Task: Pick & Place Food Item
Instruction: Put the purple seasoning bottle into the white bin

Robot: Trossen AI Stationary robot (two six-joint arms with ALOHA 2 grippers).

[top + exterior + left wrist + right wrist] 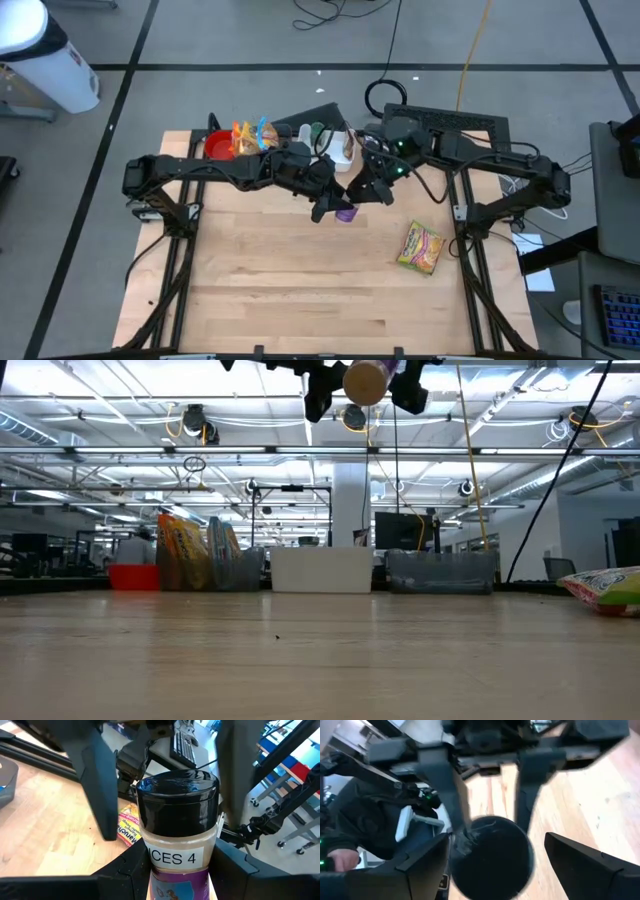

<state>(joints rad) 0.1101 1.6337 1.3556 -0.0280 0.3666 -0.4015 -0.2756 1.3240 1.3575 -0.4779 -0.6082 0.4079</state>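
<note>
A spice jar [177, 820] with a black lid, a white label strip and a purple label is held high above the table in my left gripper [328, 205], near the table's middle. The low view shows its tan base [366, 380] from below. My right gripper [492, 870] is open and faces the lid [492, 857] head on. Its fingers [95, 785] stand on either side of the lid, and I see no closed hold. My left gripper pinches the jar's body just below the lid, at the white label strip [172, 857], between its two fingers [125, 870]. The jar is lifted clear of the table and tilted, its lid toward my right gripper and its base toward the table's near edge.
A yellow-green noodle packet [421, 247] lies on the wood at the right. Along the far edge stand a red bowl [218, 147], snack bags [252, 135], a white bin [322, 570] and a dark bin [440, 572]. The table's near half is bare wood.
</note>
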